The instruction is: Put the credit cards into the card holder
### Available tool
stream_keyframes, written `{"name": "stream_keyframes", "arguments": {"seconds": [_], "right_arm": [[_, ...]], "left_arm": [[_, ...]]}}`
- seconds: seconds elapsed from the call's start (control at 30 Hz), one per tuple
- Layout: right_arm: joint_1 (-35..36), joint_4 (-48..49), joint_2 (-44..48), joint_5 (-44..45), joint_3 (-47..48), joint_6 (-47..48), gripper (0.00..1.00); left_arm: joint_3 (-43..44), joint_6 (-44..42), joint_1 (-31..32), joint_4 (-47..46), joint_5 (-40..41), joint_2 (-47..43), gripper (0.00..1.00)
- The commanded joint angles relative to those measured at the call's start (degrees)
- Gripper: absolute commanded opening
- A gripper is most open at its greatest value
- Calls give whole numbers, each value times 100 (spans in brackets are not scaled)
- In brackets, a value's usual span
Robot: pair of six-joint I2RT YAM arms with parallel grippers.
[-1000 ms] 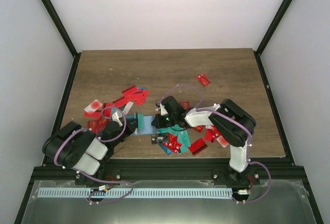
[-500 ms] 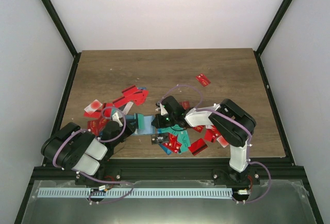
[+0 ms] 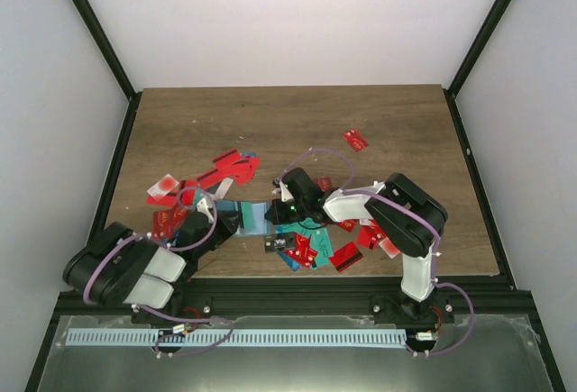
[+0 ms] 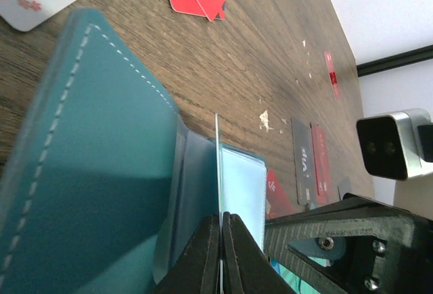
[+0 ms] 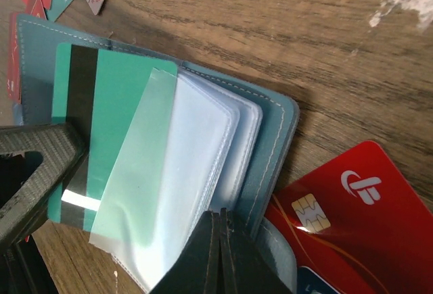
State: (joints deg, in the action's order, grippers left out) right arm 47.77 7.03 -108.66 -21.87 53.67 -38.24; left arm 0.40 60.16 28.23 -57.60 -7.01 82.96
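The left gripper (image 4: pixel 221 240) is clenched on a teal card (image 5: pixel 115 98), held edge-on over the card holder (image 5: pixel 274 138); the right gripper (image 5: pixel 218 240) pinches the holder's clear sleeve (image 5: pixel 176 165); the holder lies open on the table (image 3: pixel 297 122) between both grippers; red credit cards (image 3: pixel 221 168) lie scattered around.

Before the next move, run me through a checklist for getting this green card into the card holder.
1. Left end effector shut on the green card: ok.
2. Right end effector shut on the clear sleeve: ok.
3. Card holder lying open on the table: ok.
4. Sleeve overlapping the green card's edge: ok.
5. Green card fully seated in a pocket: not ok, much of it is exposed.
6. Red card beside the holder clear of the path: cannot tell.
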Motion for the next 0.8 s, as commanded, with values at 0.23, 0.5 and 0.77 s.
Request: {"name": "stream_keyframes", "arguments": {"seconds": [0.23, 0.5, 0.77], "right_arm": [[40, -784, -448, 352, -111, 1, 1], [40, -748, -502, 285, -24, -1, 1], [40, -755, -490, 267, -19, 17, 1]], "left_arm": [[-671, -498, 51, 3968, 410, -2967, 4], [-884, -570, 42, 3931, 271, -3451, 4], [-833, -690, 43, 2692, 182, -2220, 4]]}}
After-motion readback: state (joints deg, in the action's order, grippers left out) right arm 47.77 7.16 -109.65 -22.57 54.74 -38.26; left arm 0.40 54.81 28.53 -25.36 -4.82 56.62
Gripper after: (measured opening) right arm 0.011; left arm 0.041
